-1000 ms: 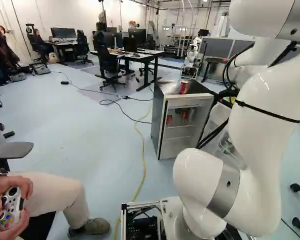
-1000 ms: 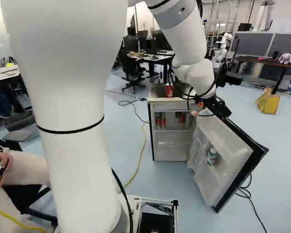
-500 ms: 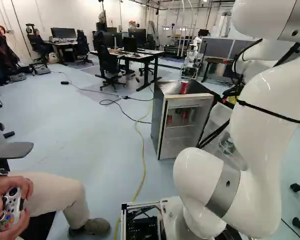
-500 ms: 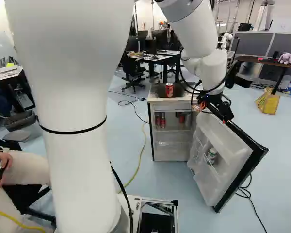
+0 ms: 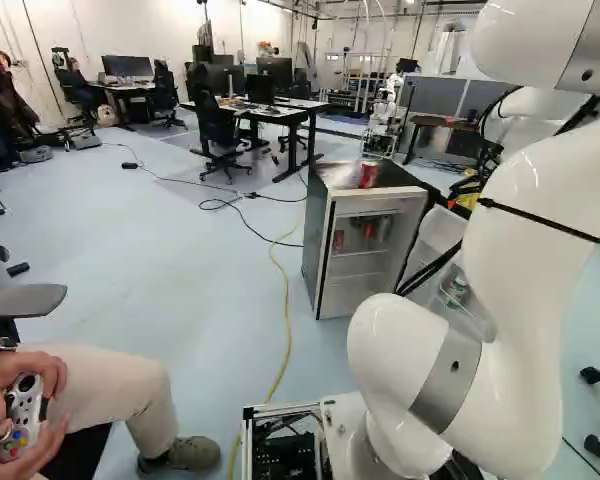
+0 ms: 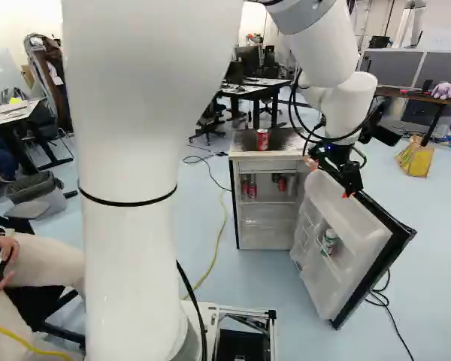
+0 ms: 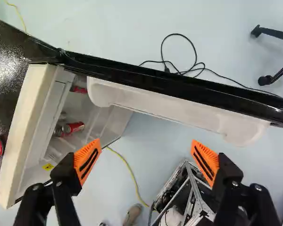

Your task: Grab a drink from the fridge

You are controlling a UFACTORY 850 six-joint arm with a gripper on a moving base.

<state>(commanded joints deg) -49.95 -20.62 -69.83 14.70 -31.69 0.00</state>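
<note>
With tool (image 6: 330, 179) spread wide, hangs near the open fridge door (image 6: 334, 263), apart from the red can (image 6: 262, 140) on the fridge (image 6: 267, 235).

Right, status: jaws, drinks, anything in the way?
Jaws open, empty. Cans in fridge, another can on top. Open door by jaws, possible snag.

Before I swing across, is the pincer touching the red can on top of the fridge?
Apart. The right base view shows some fridge top between the can and the pincer.
</note>
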